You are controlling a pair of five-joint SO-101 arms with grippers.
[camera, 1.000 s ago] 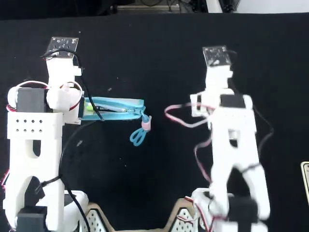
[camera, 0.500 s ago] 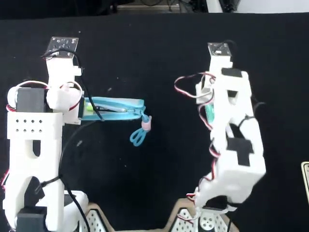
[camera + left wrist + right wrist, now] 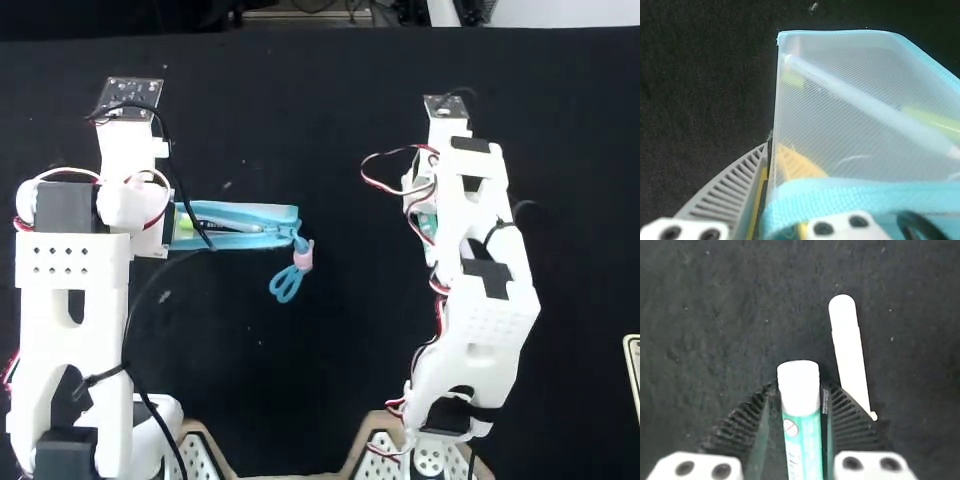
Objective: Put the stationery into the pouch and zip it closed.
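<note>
A light blue mesh pouch point(image 3: 238, 224) lies on the black cloth, its zipper pull with pink and blue loops point(image 3: 292, 270) hanging off its right end. My left gripper point(image 3: 168, 226) is shut on the pouch's left end. In the left wrist view the pouch point(image 3: 855, 115) holds a pale pen point(image 3: 865, 107) and a green marker point(image 3: 932, 120), with my left gripper point(image 3: 771, 155) clamped on its edge. My right gripper point(image 3: 798, 390) is part open around a green-and-white marker point(image 3: 799, 410); a white pen point(image 3: 849, 352) lies on the cloth just beside it. The marker's green point(image 3: 428, 224) peeks out under the right arm.
Square tag plates point(image 3: 131, 93) point(image 3: 446, 106) top each wrist. A pale object point(image 3: 633, 368) sits at the table's right edge. Open black cloth lies between the pouch and the right arm.
The right arm has folded up and shifted, its wrist settling lower over the cloth with the green marker between its jaws. The left arm and pouch have not moved.
</note>
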